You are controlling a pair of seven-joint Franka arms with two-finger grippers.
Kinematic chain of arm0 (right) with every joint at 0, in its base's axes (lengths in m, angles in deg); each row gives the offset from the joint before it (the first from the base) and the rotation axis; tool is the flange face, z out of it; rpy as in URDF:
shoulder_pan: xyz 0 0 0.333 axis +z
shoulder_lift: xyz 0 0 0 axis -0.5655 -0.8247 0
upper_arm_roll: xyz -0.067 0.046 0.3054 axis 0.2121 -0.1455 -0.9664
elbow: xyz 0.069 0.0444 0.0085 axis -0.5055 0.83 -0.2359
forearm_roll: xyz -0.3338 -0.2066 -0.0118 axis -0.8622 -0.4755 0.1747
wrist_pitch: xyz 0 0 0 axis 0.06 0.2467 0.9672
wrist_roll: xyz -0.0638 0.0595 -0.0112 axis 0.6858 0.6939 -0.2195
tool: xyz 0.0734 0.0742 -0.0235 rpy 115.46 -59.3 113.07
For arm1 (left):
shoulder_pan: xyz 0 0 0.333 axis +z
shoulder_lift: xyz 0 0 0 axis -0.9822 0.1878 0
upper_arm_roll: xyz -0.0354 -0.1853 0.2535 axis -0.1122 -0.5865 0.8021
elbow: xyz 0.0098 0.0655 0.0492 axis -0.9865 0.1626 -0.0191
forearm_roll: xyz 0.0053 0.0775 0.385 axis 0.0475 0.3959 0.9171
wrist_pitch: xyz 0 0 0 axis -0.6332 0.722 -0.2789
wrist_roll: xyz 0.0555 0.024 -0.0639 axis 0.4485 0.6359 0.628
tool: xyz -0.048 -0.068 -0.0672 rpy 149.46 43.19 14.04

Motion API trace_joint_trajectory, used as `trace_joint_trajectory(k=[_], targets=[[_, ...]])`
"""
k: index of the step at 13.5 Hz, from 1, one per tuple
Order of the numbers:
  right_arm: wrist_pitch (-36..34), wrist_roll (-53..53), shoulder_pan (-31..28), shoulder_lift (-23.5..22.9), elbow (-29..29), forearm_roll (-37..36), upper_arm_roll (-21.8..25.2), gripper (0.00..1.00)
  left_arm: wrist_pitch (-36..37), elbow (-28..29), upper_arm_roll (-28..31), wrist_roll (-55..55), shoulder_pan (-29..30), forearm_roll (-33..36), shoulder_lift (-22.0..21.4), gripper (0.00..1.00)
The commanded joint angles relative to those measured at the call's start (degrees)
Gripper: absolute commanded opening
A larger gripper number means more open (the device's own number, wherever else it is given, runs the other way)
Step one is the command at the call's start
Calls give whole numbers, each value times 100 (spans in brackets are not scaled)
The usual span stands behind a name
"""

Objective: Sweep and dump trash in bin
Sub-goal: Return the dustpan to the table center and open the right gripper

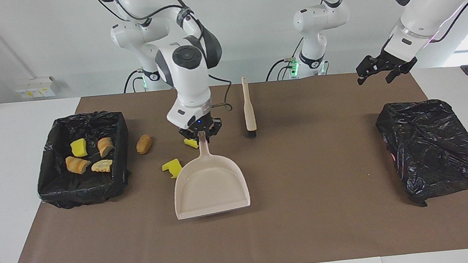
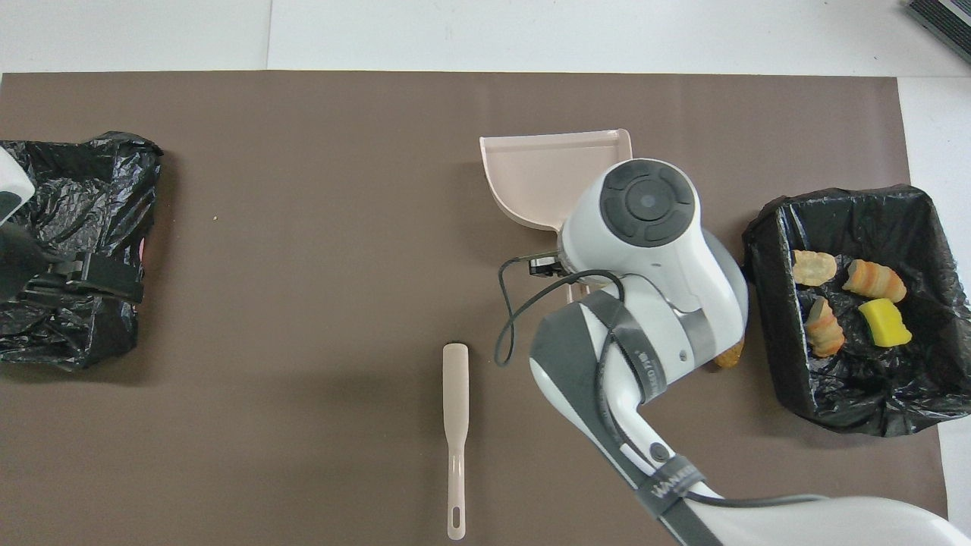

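Note:
My right gripper (image 1: 200,135) is shut on the handle of the beige dustpan (image 1: 211,186), which is held in the air above the brown mat (image 1: 310,226). In the overhead view my right arm hides that gripper and part of the dustpan (image 2: 538,178). A yellow sponge chunk (image 1: 172,167) lies right beside the pan. Another yellow chunk (image 1: 190,143) lies by the gripper. A bread-like lump (image 1: 144,143) lies beside the black-lined bin (image 1: 78,196). The bin holds a yellow chunk (image 1: 78,147) and three bread-like lumps. The beige brush (image 1: 249,109) lies on the mat. My left gripper (image 1: 381,70) is open, up in the air.
A crumpled black bag (image 1: 434,148) sits at the left arm's end of the table, and my left gripper (image 2: 91,277) hangs over it in the overhead view. The brush (image 2: 455,425) lies near the robots' edge, beside the dustpan handle. The bin (image 2: 857,394) stands at the right arm's end.

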Motion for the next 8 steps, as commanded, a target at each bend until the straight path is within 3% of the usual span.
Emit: trace_joint_trajectory(k=[1, 3, 5, 6, 7, 8], targets=[[140, 805, 412, -881, -882, 56, 33, 0, -55, -68, 306, -47, -288, 99, 45, 100], [299, 1342, 746, -1523, -1461, 12, 59, 0, -108, -68, 297, -47, -288, 90, 45, 100], [282, 1520, 853, -1754, -1806, 3, 68, 0, -177, -59, 297, -56, -305, 90, 45, 100], [212, 1581, 871, -1728, -1781, -49, 68, 15, -274, -51, 306, -56, -305, 82, 45, 100], [203, 1626, 888, -1702, -1772, -119, 68, 76, -310, -42, 297, -47, -296, 82, 45, 100], [211, 1635, 941, -1658, -1763, -216, 59, 100, -310, -42, 297, -47, -296, 82, 37, 100]])
